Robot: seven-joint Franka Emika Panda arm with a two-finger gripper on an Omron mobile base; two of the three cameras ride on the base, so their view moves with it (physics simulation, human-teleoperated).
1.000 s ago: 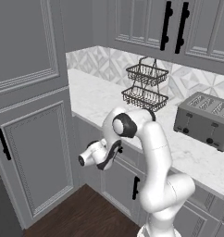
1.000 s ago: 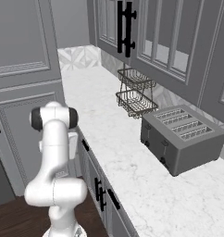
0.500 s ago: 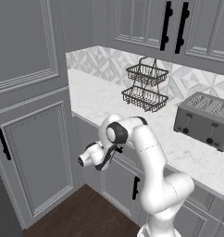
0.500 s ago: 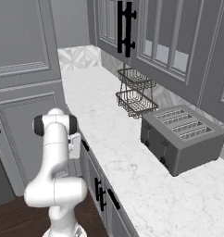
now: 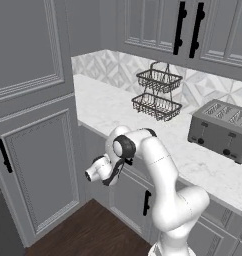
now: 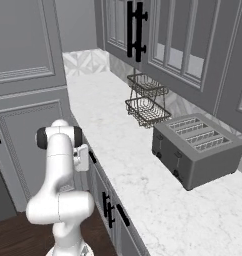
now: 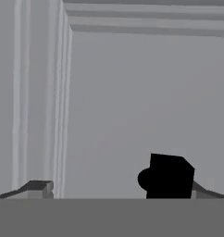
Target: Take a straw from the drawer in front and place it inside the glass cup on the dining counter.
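Straw is the thing to get, and I am guessing it is lying inside the drawer (image 7: 132, 92), which is shut right now, so I cannot tell just where it is resting. In the hand view the gripper (image 7: 119, 190) is facing the grey drawer front from very near, with its two finger tips (image 7: 37, 187) wide apart and holding nothing. The black handle (image 7: 167, 178) is sitting between the tips, but it is closer to one tip than the other. That is where trouble may be waiting. If the tips are closing while the handle is off to one side, they may be catching only its end and sliding off when the arm is pulling. A crooked pull may also be making the drawer stick. In the left base view the arm (image 5: 158, 165) is folding up tight beside the counter (image 5: 108, 107), so it may be bumping the edge. A hard yank may be sending the thin straw rolling to the back.
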